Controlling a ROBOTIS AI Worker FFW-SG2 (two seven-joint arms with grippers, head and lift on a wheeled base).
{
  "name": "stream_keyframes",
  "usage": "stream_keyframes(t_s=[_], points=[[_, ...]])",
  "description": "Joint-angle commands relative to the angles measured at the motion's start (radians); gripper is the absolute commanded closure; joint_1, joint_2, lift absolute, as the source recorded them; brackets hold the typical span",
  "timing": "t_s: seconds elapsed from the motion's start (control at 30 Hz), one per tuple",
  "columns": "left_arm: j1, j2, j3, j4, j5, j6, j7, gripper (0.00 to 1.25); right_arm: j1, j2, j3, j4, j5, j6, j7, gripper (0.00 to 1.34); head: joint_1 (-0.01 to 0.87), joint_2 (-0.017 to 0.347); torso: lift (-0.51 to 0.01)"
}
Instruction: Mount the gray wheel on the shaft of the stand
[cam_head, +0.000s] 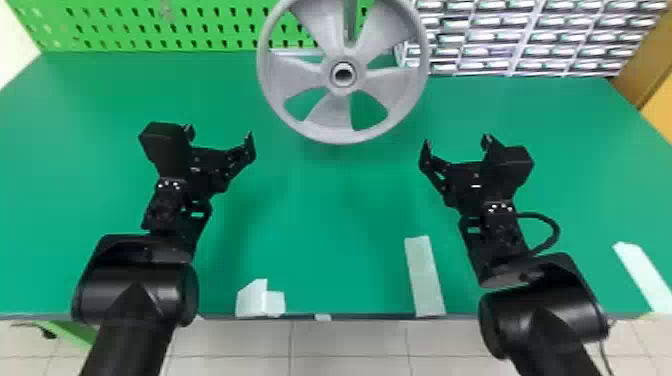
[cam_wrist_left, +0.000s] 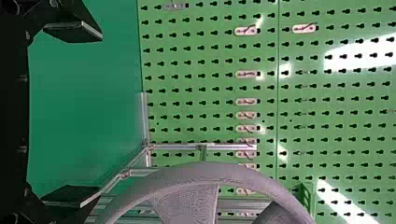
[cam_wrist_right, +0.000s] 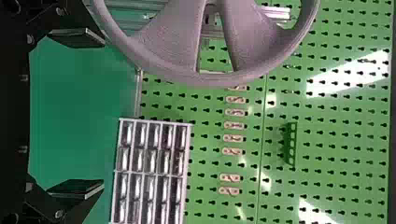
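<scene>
1. Gray wheel (cam_head: 332, 112): raised at the far middle, hub facing the near side, in front of the metal-profile stand (cam_wrist_left: 175, 146); fit on the shaft hard to make out.
2. Left gripper (cam_head: 219, 132): above the table, nearer than the wheel and to its left, fingers spread with a gap between.
3. Right gripper (cam_head: 456, 142): nearer than the wheel and to its right, fingers likewise wide apart.
4. Green tabletop (cam_head: 325, 200): beneath both arms, with pale strips (cam_head: 424, 275) along the near side.
5. Farther off: green pegboard (cam_head: 115, 27) behind, small-drawer cabinet (cam_head: 515, 35) far right.
</scene>
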Motion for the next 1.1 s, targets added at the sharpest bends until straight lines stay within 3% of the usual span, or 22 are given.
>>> stream_keyframes(t_s=[0.0,1.07], points=[[0.0,0.0,-0.002,0.0,0.004,0.0,0.0,0.13,-0.003,0.002,-0.003,0.0,0.0,-0.002,0.0,0.22,0.865,0.052,-0.101],[0.018,0.0,0.008,0.0,0.017,-0.021,-0.002,0.13,-0.013,0.003,-0.002,0.0,0.003,-0.009,0.001,0.22,0.865,0.052,-0.101]])
